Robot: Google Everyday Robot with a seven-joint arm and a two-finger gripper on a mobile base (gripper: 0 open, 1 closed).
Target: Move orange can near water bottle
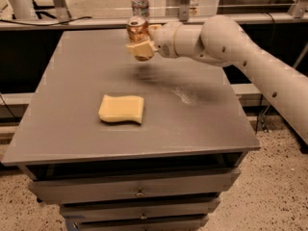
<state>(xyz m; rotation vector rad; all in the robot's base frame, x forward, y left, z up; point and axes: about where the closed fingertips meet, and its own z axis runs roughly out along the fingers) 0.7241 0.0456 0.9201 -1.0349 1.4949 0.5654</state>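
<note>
- The small orange-bronze metal drink can (pixel 136 29) hangs above the far part of the grey counter (pixel 72 119), just before the tall clear plastic water bottle (pixel 140 1).
- The gripper (pixel 139 43) is there too, its jaws clamped on the can.
- Best kept upright, lowered gently, and released only once seated, without nudging the bottle.

The arm (pixel 226 37) extends level, its gripper (pixel 138 45) aloft, clasping the orange can (pixel 136 27).
</note>
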